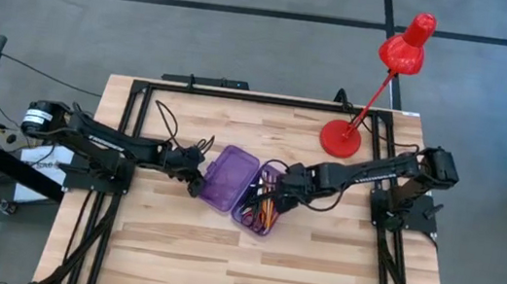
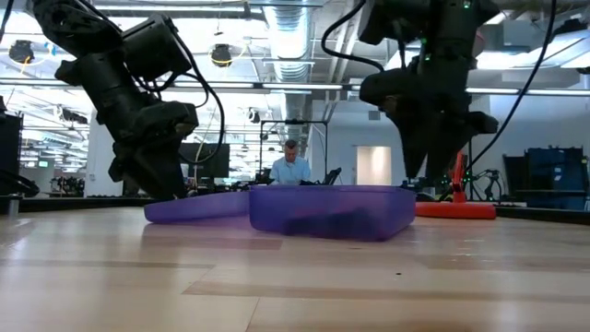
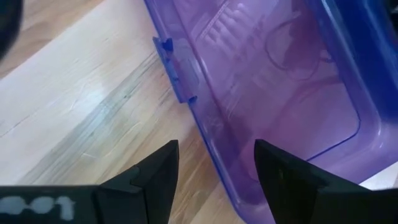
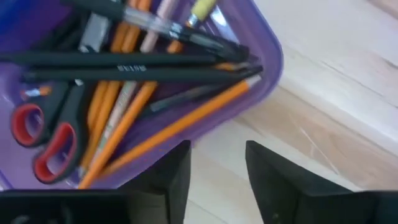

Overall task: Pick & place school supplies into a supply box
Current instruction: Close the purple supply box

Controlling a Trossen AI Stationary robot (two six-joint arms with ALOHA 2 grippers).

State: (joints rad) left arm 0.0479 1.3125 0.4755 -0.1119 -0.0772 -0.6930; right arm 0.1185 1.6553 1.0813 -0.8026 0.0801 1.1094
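The supply box lies open mid-table: its purple lid [image 1: 231, 178] flat on the wood, its tray [image 1: 263, 204] beside it. In the tray lie orange pencils [image 4: 124, 118], black pens [image 4: 137, 74] and red-handled scissors [image 4: 43, 143]. My left gripper [image 3: 216, 168] is open and low at the lid's outer long edge, with the rim running between its fingers. My right gripper [image 4: 217, 165] is open and points down just outside the tray's wall [image 4: 261, 93], over bare wood. My left gripper stands astride the lid's outer rim [image 3: 214, 134], a little way from the latch tab [image 3: 174, 68], slanting down from the table's left. The lid lies flat on the table. I cannot tell whether either finger touches the rim.
A red desk lamp [image 1: 379, 80] stands on its base [image 1: 340, 137] at the far right of the table, behind my right arm. Bare wood lies toward the near edge [image 1: 237, 267]. A person [image 2: 291, 166] sits far off in the room beyond the table.
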